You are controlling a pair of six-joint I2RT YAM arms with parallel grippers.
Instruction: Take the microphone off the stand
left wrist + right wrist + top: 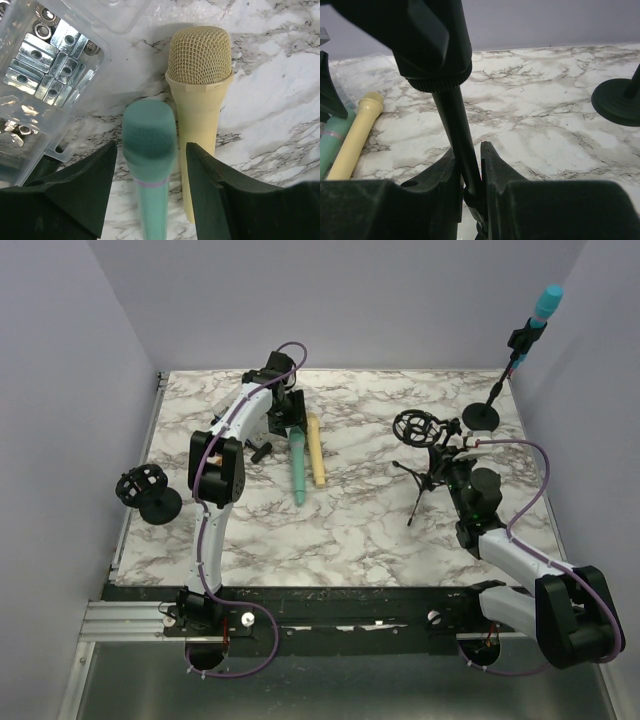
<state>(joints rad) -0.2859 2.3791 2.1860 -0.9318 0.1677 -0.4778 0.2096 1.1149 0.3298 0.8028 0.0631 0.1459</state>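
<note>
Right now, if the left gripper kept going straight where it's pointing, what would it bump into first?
Probably the green microphone, which lies between the open fingers of the left gripper, with the marble table right under it. How far off it is, I can't tell.

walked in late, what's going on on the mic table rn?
The right pincer is shut on the pole of the black tripod stand. The left pincer is open over the teal microphone. That mic lies on the marble table beside a cream microphone, and the jaws stand either side of it without touching. A third microphone sits in the round-base stand at the far right corner.
</note>
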